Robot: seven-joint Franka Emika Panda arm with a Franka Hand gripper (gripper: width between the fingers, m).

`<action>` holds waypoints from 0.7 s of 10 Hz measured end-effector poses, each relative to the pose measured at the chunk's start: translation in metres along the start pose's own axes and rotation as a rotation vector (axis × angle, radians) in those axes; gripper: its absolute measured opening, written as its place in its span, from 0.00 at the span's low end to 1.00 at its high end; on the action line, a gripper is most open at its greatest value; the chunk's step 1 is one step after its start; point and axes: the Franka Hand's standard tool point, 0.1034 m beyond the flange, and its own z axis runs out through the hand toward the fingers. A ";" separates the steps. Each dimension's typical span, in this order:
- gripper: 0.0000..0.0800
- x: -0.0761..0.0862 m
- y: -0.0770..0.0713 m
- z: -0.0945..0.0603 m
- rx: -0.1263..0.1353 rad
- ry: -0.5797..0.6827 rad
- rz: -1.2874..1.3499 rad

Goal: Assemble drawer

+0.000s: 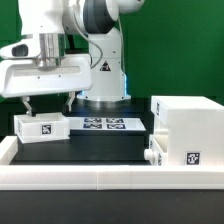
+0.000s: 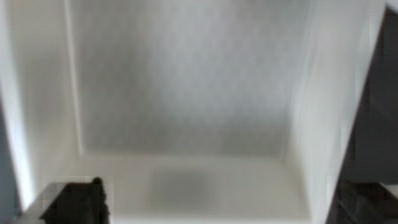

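Observation:
A small white tray box (image 1: 40,126) with a square tag lies on the black table at the exterior view's left. My gripper (image 1: 48,106) hangs just above it, open, with one finger (image 1: 28,104) over each end. In the wrist view the tray's white inside (image 2: 187,110) fills the frame, and my gripper (image 2: 222,200) holds nothing, its dark fingertips (image 2: 75,203) wide apart. The large cube-like shell (image 1: 188,118) stands at the exterior view's right. A second tray box (image 1: 178,155) with a knob (image 1: 148,155) sits low at the shell's left side; I cannot tell whether it is inside.
The marker board (image 1: 105,124) lies flat on the table between the tray and the shell, in front of the arm's base (image 1: 103,85). A low white rail (image 1: 100,178) edges the table's near side. A green wall stands behind.

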 end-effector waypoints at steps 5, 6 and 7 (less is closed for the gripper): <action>0.81 -0.015 -0.017 0.016 0.029 -0.026 -0.008; 0.81 -0.019 -0.019 0.022 0.035 -0.030 -0.020; 0.81 -0.021 -0.020 0.028 0.029 -0.025 -0.019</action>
